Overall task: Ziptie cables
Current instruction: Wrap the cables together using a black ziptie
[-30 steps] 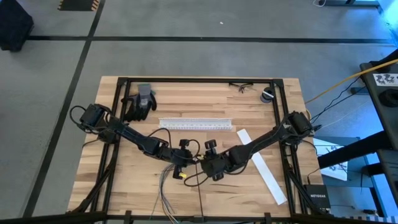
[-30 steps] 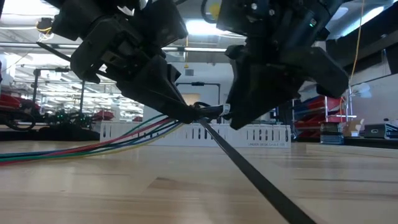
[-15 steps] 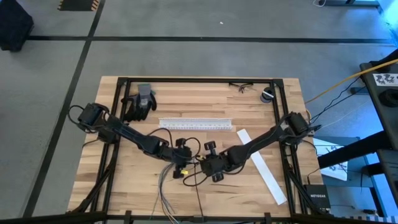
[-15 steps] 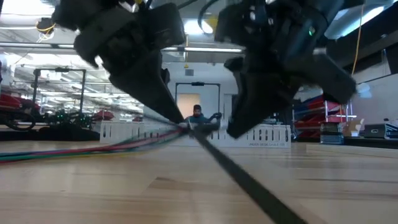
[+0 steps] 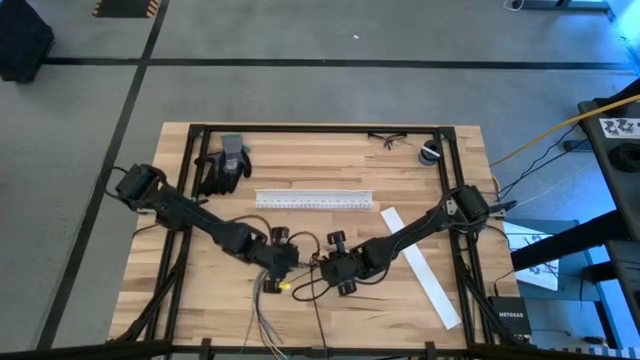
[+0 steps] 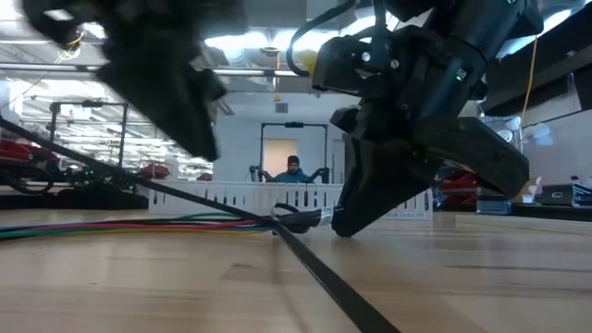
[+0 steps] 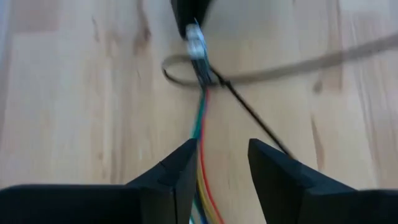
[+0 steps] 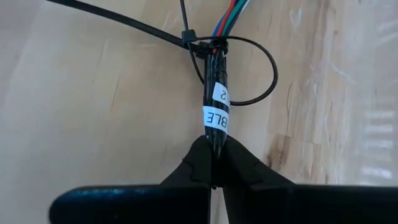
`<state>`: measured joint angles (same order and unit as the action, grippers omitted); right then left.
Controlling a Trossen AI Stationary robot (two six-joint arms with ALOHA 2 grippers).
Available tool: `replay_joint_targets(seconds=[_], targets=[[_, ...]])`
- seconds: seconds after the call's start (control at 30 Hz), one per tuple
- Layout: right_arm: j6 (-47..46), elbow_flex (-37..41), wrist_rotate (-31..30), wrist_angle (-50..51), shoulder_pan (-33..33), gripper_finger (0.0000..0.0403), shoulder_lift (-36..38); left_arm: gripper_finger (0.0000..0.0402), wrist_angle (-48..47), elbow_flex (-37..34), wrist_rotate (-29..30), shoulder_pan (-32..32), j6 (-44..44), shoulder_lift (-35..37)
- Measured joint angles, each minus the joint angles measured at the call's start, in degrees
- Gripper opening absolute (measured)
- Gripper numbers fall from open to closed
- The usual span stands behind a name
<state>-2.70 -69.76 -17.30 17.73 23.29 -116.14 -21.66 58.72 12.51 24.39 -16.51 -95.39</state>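
Observation:
The cables end in a black sleeve with white labels [image 8: 216, 102]; their coloured wires [image 7: 201, 140] trail over the table toward the left. A black ziptie is looped round the bundle just past the sleeve. Its head [image 8: 188, 38] sits against the wires and its long tail [image 6: 328, 277] sticks out above the wood. My right gripper [image 8: 214, 149] is shut on the sleeved end. My left gripper [image 7: 222, 155] is open, a short way back from the ziptie, with the wires lying on the table below its fingers. My right gripper pinches the free end of the black labelled sleeve [image 8: 215, 129] between its two fingers, which lie along the bundle. It comes slanting down from the table's right. The held end [image 6: 310, 218] sits just over the wood, while the wires beyond it rest on the table.
A white slotted channel [image 5: 315, 199] lies behind the arms and a white strip [image 5: 420, 265] to the right. A dark glove [image 5: 225, 165], glasses [image 5: 388, 140] and a small round thing [image 5: 431, 153] sit near the far edge. Grey wires [image 5: 266, 312] hang over the near edge. A person [image 6: 293, 168] shows far behind.
My left gripper has drawn back from the ziptied spot toward the table's left and risen. It was right at the bundle a second ago. My right gripper, still on the sleeve, has lowered the bundle's end closer to the wood.

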Motion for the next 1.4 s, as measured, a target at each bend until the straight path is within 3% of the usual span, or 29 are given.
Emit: replay_joint_targets(seconds=[0.23, 0.5, 0.8, 1.13, 1.4], targets=[[0.0, 0.1, 0.3, -1.8, -0.1, 0.0010, -0.1, 0.0136, 2.7, -2.8, 7.9, 6.6, 2.2, -2.9], [0.0, 0.1, 0.4, -2.1, -0.1, 0.0010, -0.2, 0.0137, 8.6, -4.1, 12.5, 8.4, 3.8, -5.4], [0.0, 0.1, 0.4, -2.7, -0.1, 0.0010, -0.2, 0.0137, 23.7, -4.1, 12.7, 6.7, 14.0, -5.4], [0.0, 0.1, 0.4, -3.2, -0.1, 0.0011, -0.3, 0.0137, 24.2, -1.9, 12.4, 2.9, 10.3, -5.3], [0.0, 0.1, 0.5, -4.2, -0.1, 0.0011, -0.3, 0.0137, 21.4, -1.8, 6.7, 0.0, 8.0, -6.4]])
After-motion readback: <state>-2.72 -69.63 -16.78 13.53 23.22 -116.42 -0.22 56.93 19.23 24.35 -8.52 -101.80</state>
